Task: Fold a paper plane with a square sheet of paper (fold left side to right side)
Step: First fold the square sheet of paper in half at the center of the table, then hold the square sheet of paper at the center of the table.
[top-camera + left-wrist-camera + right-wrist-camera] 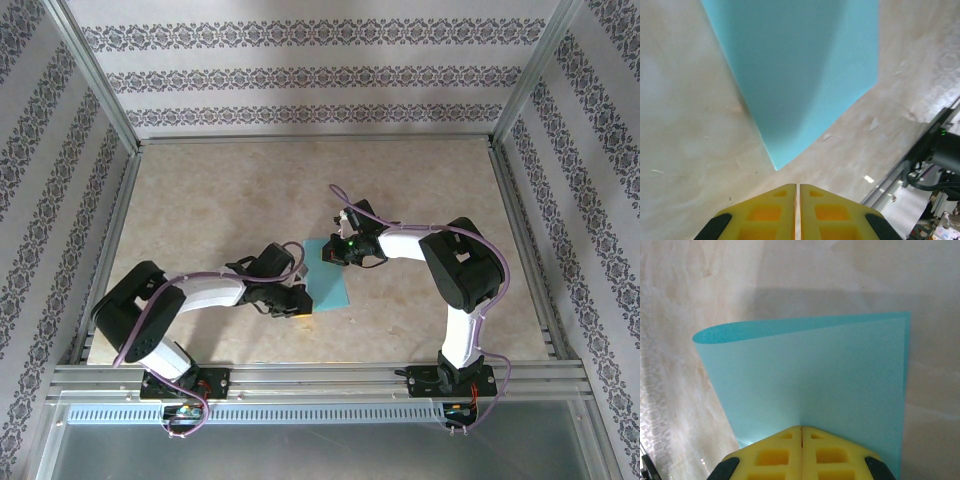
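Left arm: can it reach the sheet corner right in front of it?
Probably yes. The left gripper, shut, sits just short of a corner of the square sheet of paper, bare table between. The right gripper looks pinched on the sheet elsewhere, clear of that corner.

1 paper sheet (328, 285), 2 grippers: l gripper (798, 186), r gripper (801, 428), 1 table (230, 190)

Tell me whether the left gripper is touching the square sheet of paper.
Apart. The left wrist view shows bare table between the shut left gripper and the near corner of the square sheet of paper.
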